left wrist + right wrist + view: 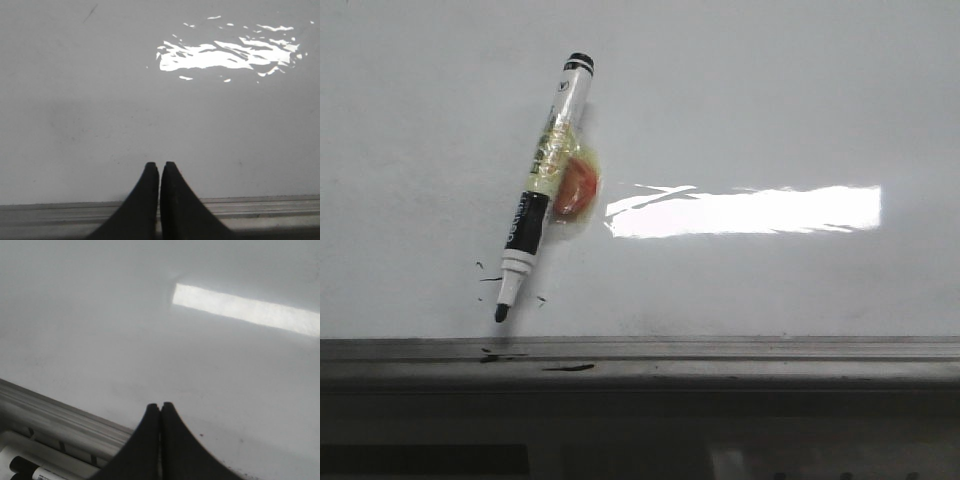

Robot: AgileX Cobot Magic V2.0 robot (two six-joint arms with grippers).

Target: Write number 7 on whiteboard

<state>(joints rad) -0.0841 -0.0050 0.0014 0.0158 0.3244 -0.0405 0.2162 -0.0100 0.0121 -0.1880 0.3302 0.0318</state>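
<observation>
So the whiteboard (770, 110) fills most of the front view, glossy white-grey w/ a bright rectangular glare patch (745, 211) on it. I'll use that glare as the landmark.

Just left of the glare a marker (542, 200) sits against the board, tilted, black cap end up and leaning toward the glare, uncapped black tip (502, 312) pointing down toward the grey metal ledge (720, 350) along the board's bottom edge. Something orange-red wrapped in clear tape (575, 188) is stuck to the marker's middle, on the side facing the glare, nearly touching the glare's left end.

No number 7 readable anywhere on the board. Only small black specks and dashes (485, 275) around the marker tip, below-left of the glare, plus a couple dark smears (568, 368) on the ledge under it.

Left gripper (159, 167): black fingers pressed together, nothing between them, hovering over bare board w/ the glare up beyond the tips and the ledge right by them.

Right gripper (160, 407): same deal, fingers closed tip to tip, pinching nothing, glare well beyond them. Beside the ledge in that view there's part of a second marker (30, 471) lying in a tray, mostly cut off.
</observation>
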